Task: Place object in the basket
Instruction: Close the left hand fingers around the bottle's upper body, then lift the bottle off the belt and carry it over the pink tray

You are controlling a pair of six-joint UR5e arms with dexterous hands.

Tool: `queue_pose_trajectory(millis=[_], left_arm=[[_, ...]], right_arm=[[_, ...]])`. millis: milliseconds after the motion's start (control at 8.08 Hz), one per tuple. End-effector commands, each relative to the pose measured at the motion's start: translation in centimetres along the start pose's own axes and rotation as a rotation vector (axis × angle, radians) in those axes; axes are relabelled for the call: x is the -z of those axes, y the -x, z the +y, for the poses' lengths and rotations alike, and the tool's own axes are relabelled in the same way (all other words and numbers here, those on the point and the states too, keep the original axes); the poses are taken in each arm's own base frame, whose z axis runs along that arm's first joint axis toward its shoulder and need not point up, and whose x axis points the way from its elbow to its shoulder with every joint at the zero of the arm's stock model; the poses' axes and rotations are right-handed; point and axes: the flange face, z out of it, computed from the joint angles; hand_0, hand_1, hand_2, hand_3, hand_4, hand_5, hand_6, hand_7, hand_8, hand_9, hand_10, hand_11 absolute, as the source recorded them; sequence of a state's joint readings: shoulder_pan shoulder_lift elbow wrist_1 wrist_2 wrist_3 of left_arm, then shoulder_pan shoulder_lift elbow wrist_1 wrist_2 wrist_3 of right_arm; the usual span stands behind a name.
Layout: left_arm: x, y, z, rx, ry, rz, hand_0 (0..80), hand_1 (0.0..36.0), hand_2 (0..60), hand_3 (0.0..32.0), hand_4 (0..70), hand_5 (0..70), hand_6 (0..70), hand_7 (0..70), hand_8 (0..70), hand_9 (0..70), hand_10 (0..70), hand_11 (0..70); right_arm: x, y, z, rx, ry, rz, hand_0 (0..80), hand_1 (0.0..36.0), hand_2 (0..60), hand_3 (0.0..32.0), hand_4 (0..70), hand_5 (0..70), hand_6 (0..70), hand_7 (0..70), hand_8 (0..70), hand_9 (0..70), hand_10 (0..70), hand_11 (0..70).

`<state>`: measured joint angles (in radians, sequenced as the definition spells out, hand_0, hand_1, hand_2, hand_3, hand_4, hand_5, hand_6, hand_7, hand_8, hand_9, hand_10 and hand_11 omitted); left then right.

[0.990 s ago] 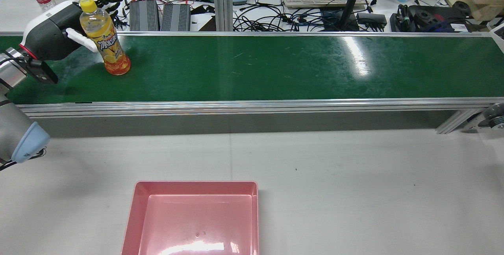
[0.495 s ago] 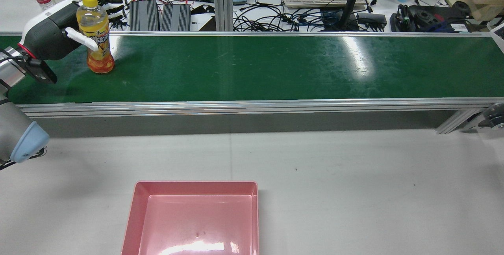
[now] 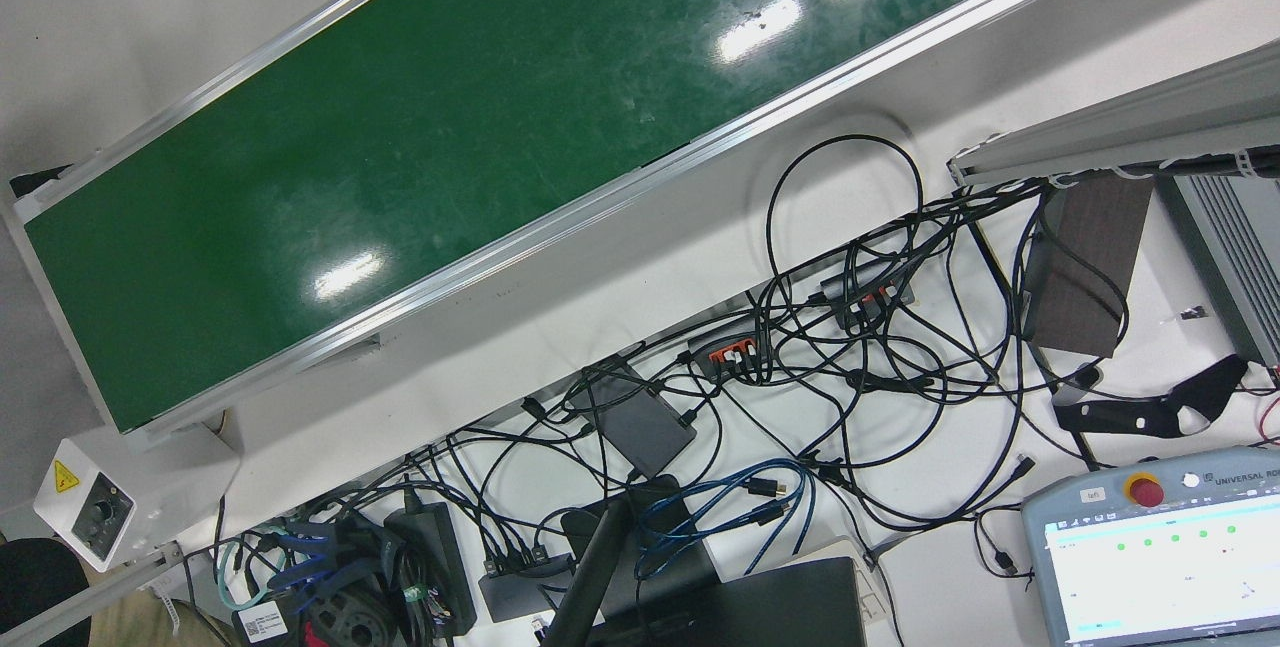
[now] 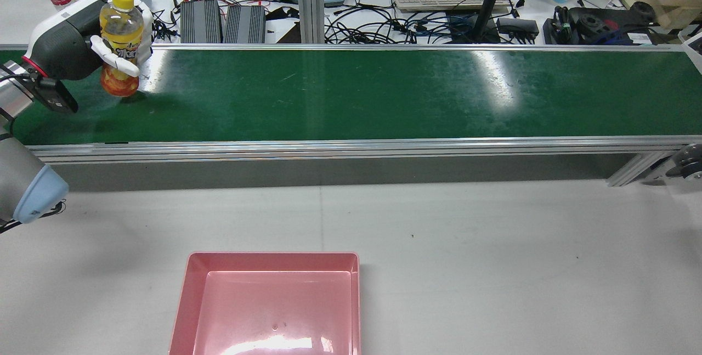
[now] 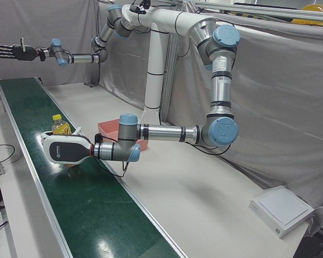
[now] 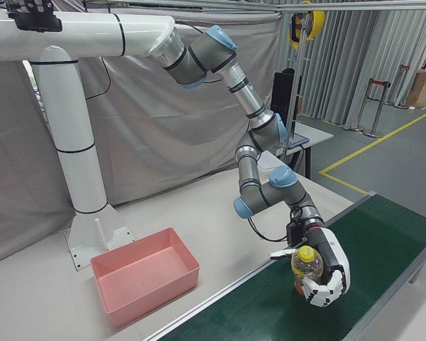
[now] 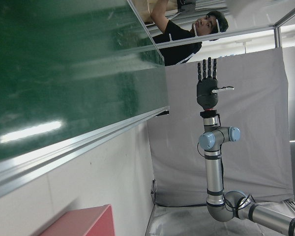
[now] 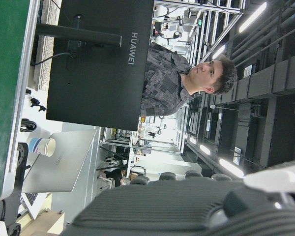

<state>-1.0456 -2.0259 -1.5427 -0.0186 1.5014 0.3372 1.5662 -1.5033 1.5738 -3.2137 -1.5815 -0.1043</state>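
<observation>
The bottle (image 4: 121, 45) has travelled leftward along the belt (image 4: 351, 94) into the left hand (image 4: 82, 42), whose fingers (image 4: 112, 60) now wrap its label, apparently catching it for the pink basket (image 4: 269, 303). The right hand (image 5: 12, 51) hangs spread and empty. The label's writing is unreadable; a monitor (image 8: 101, 64) reads HUAWEI.

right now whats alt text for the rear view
The left robot hand grips a yellow-capped drink bottle at the far left of a long green conveyor belt. An empty pink basket sits on the white table nearer the camera.
</observation>
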Motion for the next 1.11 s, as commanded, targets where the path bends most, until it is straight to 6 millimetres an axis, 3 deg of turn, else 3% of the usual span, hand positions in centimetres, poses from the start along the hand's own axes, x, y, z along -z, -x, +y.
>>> queue_pose_trajectory(millis=[0, 124, 248, 495, 619, 867, 990], left_arm=[[-0.5, -0.7, 3.6, 0.009, 0.057, 0.013, 57.1, 8.2, 42.6, 0.0, 70.0, 70.0, 70.0, 70.0, 70.0, 70.0, 70.0, 70.0], [-0.8, -0.8, 4.2, 0.009, 0.068, 0.015, 56.7, 8.2, 44.0, 0.0, 70.0, 70.0, 70.0, 70.0, 70.0, 70.0, 70.0, 70.0], [-1.2, 0.2, 6.4, 0.023, 0.109, 0.006, 56.0, 7.8, 45.8, 0.0, 70.0, 70.0, 70.0, 70.0, 70.0, 70.0, 70.0, 70.0], [-1.5, 5.1, 12.8, 0.084, 0.223, -0.049, 56.0, 8.4, 47.4, 0.0, 70.0, 70.0, 70.0, 70.0, 70.0, 70.0, 70.0, 70.0], [-1.4, 8.6, 15.9, 0.111, 0.273, -0.091, 55.8, 8.3, 46.2, 0.0, 70.0, 70.0, 70.0, 70.0, 70.0, 70.0, 70.0, 70.0], [-0.2, 14.6, 20.5, 0.131, 0.332, -0.166, 56.3, 7.6, 41.2, 0.0, 70.0, 70.0, 70.0, 70.0, 70.0, 70.0, 70.0, 70.0], [0.3, 16.3, 21.7, 0.138, 0.350, -0.185, 56.0, 7.2, 38.8, 0.0, 70.0, 70.0, 70.0, 70.0, 70.0, 70.0, 70.0, 70.0]], right_arm=[[0.0, 0.0, 0.0, 0.000, 0.000, 0.000, 0.0, 0.0, 0.0, 0.0, 0.0, 0.0, 0.0, 0.0, 0.0, 0.0, 0.0, 0.0], [0.0, 0.0, 0.0, 0.000, 0.000, 0.000, 0.0, 0.0, 0.0, 0.0, 0.0, 0.0, 0.0, 0.0, 0.0, 0.0, 0.0, 0.0], [0.0, 0.0, 0.0, 0.000, 0.000, 0.000, 0.0, 0.0, 0.0, 0.0, 0.0, 0.0, 0.0, 0.0, 0.0, 0.0, 0.0, 0.0], [0.0, 0.0, 0.0, 0.000, 0.000, 0.000, 0.0, 0.0, 0.0, 0.0, 0.0, 0.0, 0.0, 0.0, 0.0, 0.0, 0.0, 0.0], [0.0, 0.0, 0.0, 0.000, 0.000, 0.000, 0.0, 0.0, 0.0, 0.0, 0.0, 0.0, 0.0, 0.0, 0.0, 0.0, 0.0, 0.0], [0.0, 0.0, 0.0, 0.000, 0.000, 0.000, 0.0, 0.0, 0.0, 0.0, 0.0, 0.0, 0.0, 0.0, 0.0, 0.0, 0.0, 0.0], [0.0, 0.0, 0.0, 0.000, 0.000, 0.000, 0.0, 0.0, 0.0, 0.0, 0.0, 0.0, 0.0, 0.0, 0.0, 0.0, 0.0, 0.0]])
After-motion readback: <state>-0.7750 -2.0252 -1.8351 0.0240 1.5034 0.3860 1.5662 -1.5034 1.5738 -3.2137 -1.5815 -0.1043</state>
